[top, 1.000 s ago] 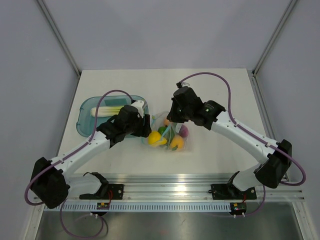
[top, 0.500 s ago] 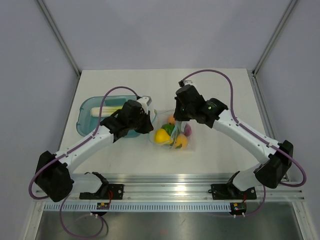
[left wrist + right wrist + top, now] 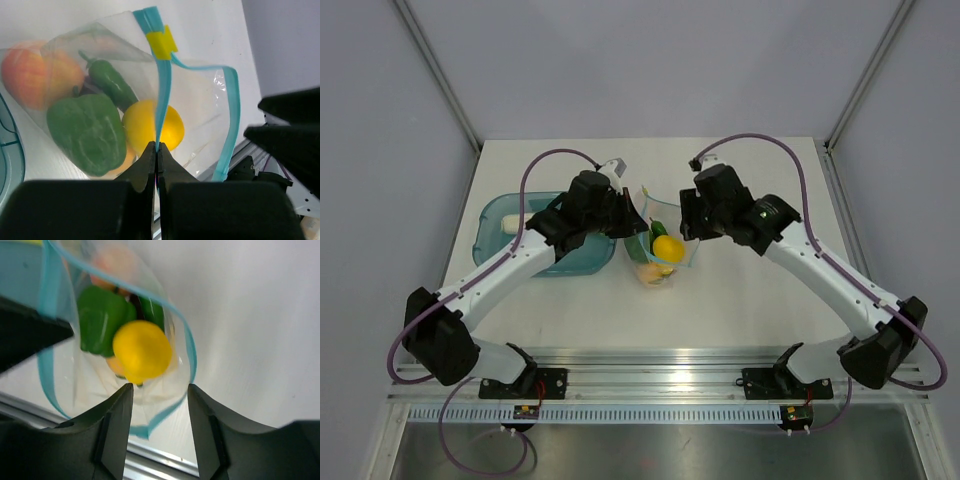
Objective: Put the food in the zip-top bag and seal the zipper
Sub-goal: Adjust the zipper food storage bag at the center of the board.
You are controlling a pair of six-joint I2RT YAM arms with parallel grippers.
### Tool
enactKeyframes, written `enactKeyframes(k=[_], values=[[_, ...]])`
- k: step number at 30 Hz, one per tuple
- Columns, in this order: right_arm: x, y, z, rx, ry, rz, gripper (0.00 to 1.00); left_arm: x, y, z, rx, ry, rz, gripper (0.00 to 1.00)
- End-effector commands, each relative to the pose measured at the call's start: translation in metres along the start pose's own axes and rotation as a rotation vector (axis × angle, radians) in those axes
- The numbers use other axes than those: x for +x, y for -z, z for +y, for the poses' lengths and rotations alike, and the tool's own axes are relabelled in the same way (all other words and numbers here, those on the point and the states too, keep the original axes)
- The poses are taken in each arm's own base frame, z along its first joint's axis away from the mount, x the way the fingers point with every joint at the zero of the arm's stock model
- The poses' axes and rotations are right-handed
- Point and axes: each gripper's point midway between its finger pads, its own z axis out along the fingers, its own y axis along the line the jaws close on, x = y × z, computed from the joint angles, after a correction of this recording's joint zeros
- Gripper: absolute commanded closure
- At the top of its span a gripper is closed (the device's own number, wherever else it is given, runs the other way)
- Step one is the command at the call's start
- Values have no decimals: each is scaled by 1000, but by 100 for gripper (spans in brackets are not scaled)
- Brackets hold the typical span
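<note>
The clear zip-top bag point(image 3: 672, 212) hangs tilted above the table's middle, its mouth gaping. My left gripper point(image 3: 634, 222) point(image 3: 158, 148) is shut on one side of the light-blue zipper point(image 3: 162, 95), just below a yellow slider tab point(image 3: 161, 43). Food lies inside the bag: a yellow fruit point(image 3: 152, 126) point(image 3: 142, 351), a green pepper point(image 3: 87, 132) point(image 3: 102, 320), a green chili point(image 3: 107, 82) and an orange piece point(image 3: 37, 75). My right gripper point(image 3: 690, 236) point(image 3: 160, 390) stands open over the bag's other rim point(image 3: 189, 342), gripping nothing.
A teal tray point(image 3: 498, 214) sits left of the bag, under the left arm, with a pale stalk end point(image 3: 507, 226) showing in it. The metal rail point(image 3: 650, 358) runs along the table's near edge.
The left gripper shut on the zipper strip and lifted the bag up and back. The right gripper opened and let go of the bag. The food slid to the bag's low end.
</note>
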Motion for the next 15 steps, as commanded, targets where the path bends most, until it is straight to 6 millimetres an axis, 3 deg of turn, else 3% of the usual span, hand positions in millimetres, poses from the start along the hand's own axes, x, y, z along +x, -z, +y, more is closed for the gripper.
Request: enactKeyframes(k=[1,2,3,5,6,8,9,11,12,14,15], values=[[16,20,5,-102,24,-58,45,-3,-2,-1,1,16,-9,100],[16,31,3,-117,14,-89,45,-4,0,0,-5,10,-9,100],[30,25,-3,-104,16,-72,45,-5,2,0,-3,1,-11,100],[34,30,-4,-128,9,-100,45,-7,6,1,-12,-14,-13,100],[46,25,-6,-130,17,-79,44,-7,5,3,-20,-15,-13,100],[47,27,-1,-174,24,-117,46,-7,6,3,-19,-16,-11,100],[65,20,0,-202,48,-89,48,-8,7,3,-18,-15,-12,100],[62,25,10,-290,101,-176,50,-8,7,3,-20,-16,-12,100],[81,15,5,-296,136,-167,51,-9,7,3,-24,-16,-11,100],[73,28,13,-370,177,-286,51,-8,7,5,-32,-16,-3,100],[88,21,9,-373,190,-283,51,-8,6,5,-33,-16,-4,100]])
